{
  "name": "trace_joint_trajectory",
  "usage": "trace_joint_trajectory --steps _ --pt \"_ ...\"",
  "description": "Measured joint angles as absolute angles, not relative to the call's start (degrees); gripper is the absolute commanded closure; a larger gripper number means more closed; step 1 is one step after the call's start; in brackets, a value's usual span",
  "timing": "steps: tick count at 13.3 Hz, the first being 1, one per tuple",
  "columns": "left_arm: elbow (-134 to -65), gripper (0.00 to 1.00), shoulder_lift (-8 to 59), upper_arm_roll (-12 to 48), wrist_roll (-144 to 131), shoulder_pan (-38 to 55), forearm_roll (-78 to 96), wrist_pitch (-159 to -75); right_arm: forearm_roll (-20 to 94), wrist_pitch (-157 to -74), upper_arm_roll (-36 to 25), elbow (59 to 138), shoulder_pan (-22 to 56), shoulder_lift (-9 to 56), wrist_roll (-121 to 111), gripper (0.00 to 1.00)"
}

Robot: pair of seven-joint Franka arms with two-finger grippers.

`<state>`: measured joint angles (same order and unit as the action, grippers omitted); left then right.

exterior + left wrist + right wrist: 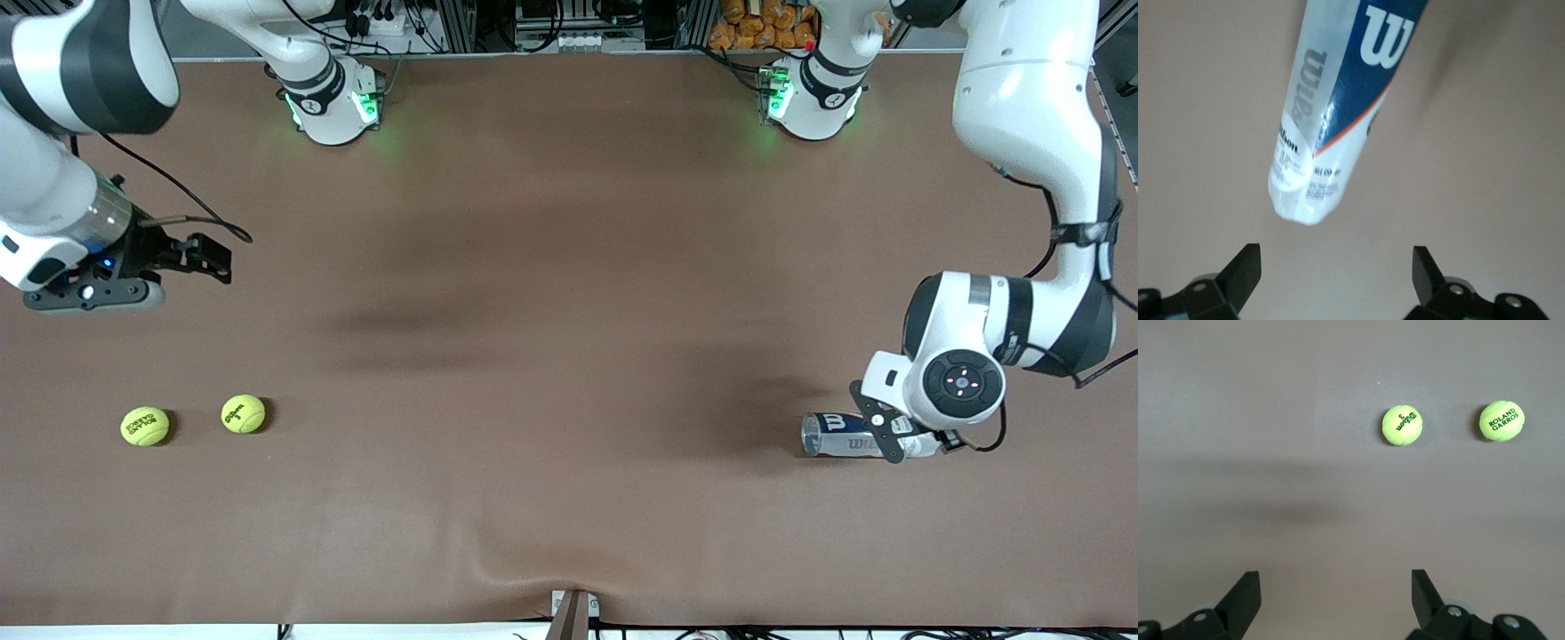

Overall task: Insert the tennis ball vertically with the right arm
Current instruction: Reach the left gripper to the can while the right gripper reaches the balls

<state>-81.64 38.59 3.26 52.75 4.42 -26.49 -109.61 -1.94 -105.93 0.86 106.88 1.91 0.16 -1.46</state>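
Two yellow-green tennis balls lie on the brown table toward the right arm's end: a Wilson ball (243, 413) (1402, 425) and a Roland Garros ball (145, 426) (1501, 421). My right gripper (191, 255) (1336, 590) is open and empty, up in the air over bare table, apart from both balls. A clear Wilson ball tube (836, 435) (1331, 107) with a blue label lies on its side toward the left arm's end. My left gripper (947, 442) (1336, 267) is open and empty, just off the tube's white end, not touching it.
The brown table cover (569, 311) has a ridge at its near edge by a small bracket (573, 609). The arm bases (333, 102) (809, 98) stand along the top edge.
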Motion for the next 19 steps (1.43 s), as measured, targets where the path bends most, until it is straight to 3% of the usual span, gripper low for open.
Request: trace_joint_trajectory --steps 7,17,19 --pt "-81.51 0.00 44.69 3.32 52.76 4.67 -26.49 -119.26 -2.86 -128.88 0.72 121.29 -1.86 2.35 -5.24 0.00" --pt "-81.36 0.00 49.05 3.27 52.76 4.42 -26.49 -123.40 -8.36 -151.56 0.51 122.19 -3.90 19.12 -5.69 0.00" --pt "-81.35 0.12 49.05 3.27 52.76 4.42 -26.49 -123.45 -8.41 -154.18 0.14 122.14 -3.91 22.03 -5.69 0.00"
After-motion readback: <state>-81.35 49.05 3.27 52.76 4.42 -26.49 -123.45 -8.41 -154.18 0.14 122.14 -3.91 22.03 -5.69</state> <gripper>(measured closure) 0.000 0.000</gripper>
